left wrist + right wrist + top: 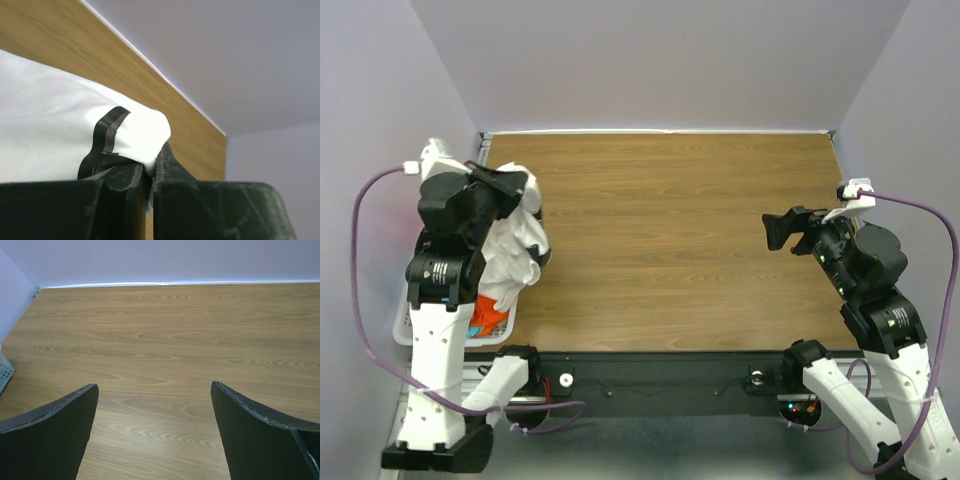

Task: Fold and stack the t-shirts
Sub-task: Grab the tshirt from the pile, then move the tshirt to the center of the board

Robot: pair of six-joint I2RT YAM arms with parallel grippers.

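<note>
The left tool [151, 167] is clamped tight on a fold of the white t-shirt [516, 248], which hangs below it over the left edge of the worktop [670, 240]. Under the tool, an orange t-shirt [488, 318] lies in the white lattice basket [404, 328]. The right tool [783, 230], well apart, has its fingers spread wide and holds nothing.

Bright, even light, faint shadows; the left tool [151, 175] looks soft-focused up close.
</note>
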